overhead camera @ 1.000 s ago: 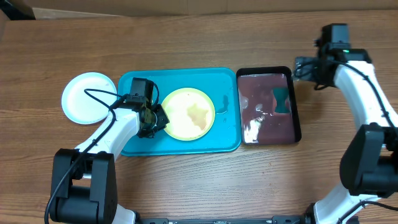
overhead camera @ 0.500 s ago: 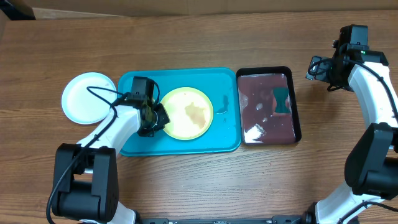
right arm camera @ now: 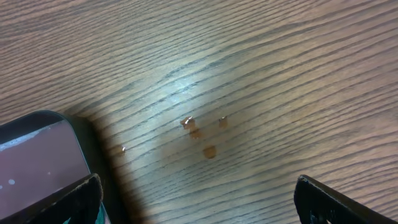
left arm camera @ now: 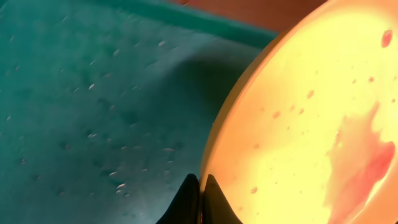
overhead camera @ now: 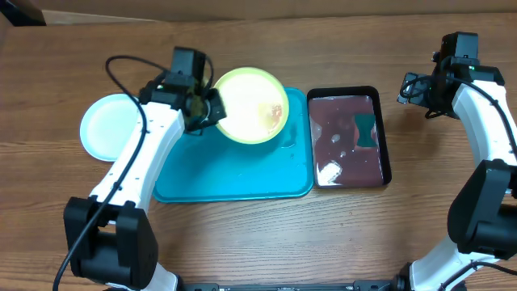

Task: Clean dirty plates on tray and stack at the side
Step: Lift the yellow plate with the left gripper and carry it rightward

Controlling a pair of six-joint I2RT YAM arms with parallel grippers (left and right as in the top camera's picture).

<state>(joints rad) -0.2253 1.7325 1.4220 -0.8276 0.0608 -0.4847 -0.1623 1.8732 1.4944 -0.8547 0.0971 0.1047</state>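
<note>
My left gripper point(overhead camera: 208, 109) is shut on the left rim of the yellow-green plate point(overhead camera: 252, 105), which hangs tilted above the back edge of the turquoise tray point(overhead camera: 234, 174). In the left wrist view the dark fingertips point(left arm camera: 200, 186) pinch the plate point(left arm camera: 311, 112) over the wet tray floor point(left arm camera: 93, 112). A reddish smear marks the plate's face. A pale plate point(overhead camera: 109, 128) lies on the wood left of the tray. My right gripper point(overhead camera: 414, 90) hangs open over bare table to the right, with nothing between its fingers point(right arm camera: 199, 205).
A narrow black tray point(overhead camera: 384, 137) of dark liquid stands right of the turquoise tray, with a teal piece point(overhead camera: 367, 129) in it. Its corner point(right arm camera: 37, 155) shows in the right wrist view. A few brown droplets point(right arm camera: 202, 134) lie on the wood there.
My left gripper has shut on the yellow-green plate's rim and lifted it off the tray floor toward the tray's back edge. The right arm shifted slightly right, then stayed still.
</note>
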